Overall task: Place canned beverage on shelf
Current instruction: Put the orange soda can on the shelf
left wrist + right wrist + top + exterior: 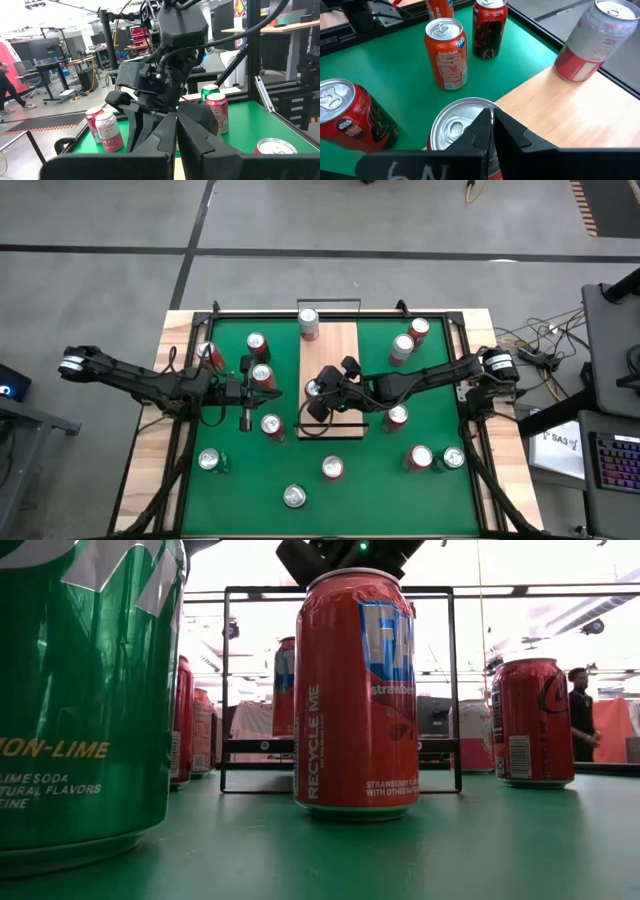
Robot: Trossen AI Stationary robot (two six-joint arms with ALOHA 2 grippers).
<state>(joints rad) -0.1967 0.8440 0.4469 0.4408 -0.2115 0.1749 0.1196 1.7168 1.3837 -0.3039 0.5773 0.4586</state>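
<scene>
High view shows the shelf (338, 350) lying mid-mat, one silver-and-red can (309, 323) on its far end. Right gripper (318, 393) is closed above a silver-topped can (462, 131) at the shelf's left edge. Left gripper (246, 391) hovers nearby, fingers together, empty.

Silver-topped can (314, 387) upright on pale wooden shelf (340, 345)
</scene>
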